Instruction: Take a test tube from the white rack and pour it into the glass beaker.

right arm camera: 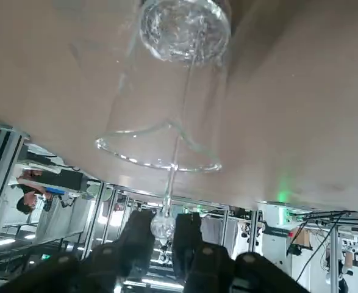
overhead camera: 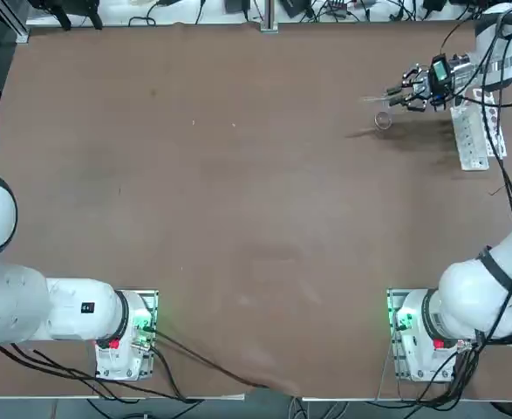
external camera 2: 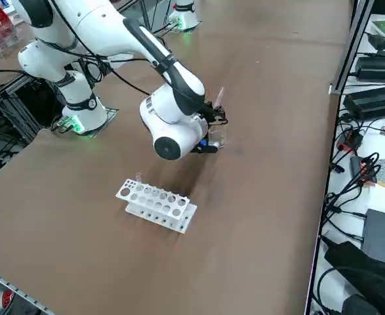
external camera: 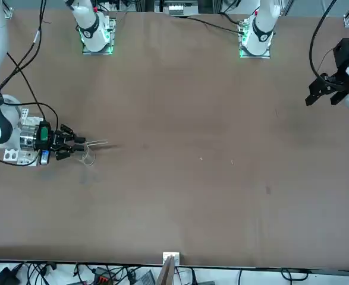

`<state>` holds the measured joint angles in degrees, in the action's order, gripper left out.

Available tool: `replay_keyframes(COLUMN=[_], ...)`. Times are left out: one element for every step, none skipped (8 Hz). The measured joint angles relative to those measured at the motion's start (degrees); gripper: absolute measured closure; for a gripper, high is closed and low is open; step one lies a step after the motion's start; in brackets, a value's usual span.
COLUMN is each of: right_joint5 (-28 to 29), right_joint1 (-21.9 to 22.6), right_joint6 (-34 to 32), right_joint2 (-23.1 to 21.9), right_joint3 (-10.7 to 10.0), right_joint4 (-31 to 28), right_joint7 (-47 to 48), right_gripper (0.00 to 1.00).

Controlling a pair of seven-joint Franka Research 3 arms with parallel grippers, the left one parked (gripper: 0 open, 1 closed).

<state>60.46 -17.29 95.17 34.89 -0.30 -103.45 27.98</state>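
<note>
We see right gripper (external camera: 78, 145) at front view's left, black fingers (right arm camera: 143, 235) pinched tight on test tube (right arm camera: 177, 143), thin clear glass, rounded end between pads. Tube lies near level, tipped over glass beaker (external camera: 89, 158), mouth pointing out past it. Beaker tiny, see-through, round flared rim, upright on matte brown table (external camera: 210, 178). White rack (external camera 2: 156, 205), long plastic block with rows of round holes, sits near beaker, on gripper's wrist side, not touching. One more tube (external camera 2: 138, 177) upright at rack's end.

Your right claw (external camera: 84, 144) pinches the test tube (external camera: 96, 143) level over the glass beaker (external camera: 89, 158), just beside the white rack (external camera: 16, 155).
</note>
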Motion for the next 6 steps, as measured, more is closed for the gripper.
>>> replay_keyframes(right_joint5=[0.0,0.1,0.6,1.2,1.3,1.3], right_joint1=[-0.2,-0.3,-0.5,-0.6,-0.8,-0.8], right_joint6=[-0.1,-0.3,-0.5,-0.9,-1.0,-1.1], right_joint2=[0.1,0.1,0.2,0.4,0.6,0.7], right_joint3=[0.0,0.0,0.0,0.0,0.0,0.0], right_joint4=[0.0,0.0,0.0,-0.1,-0.1,-0.1], right_joint7=[0.0,-0.3,-0.8,-1.4,-1.7,-1.7], right_gripper=[0.79,0.79,0.79,0.79,0.79,0.79])
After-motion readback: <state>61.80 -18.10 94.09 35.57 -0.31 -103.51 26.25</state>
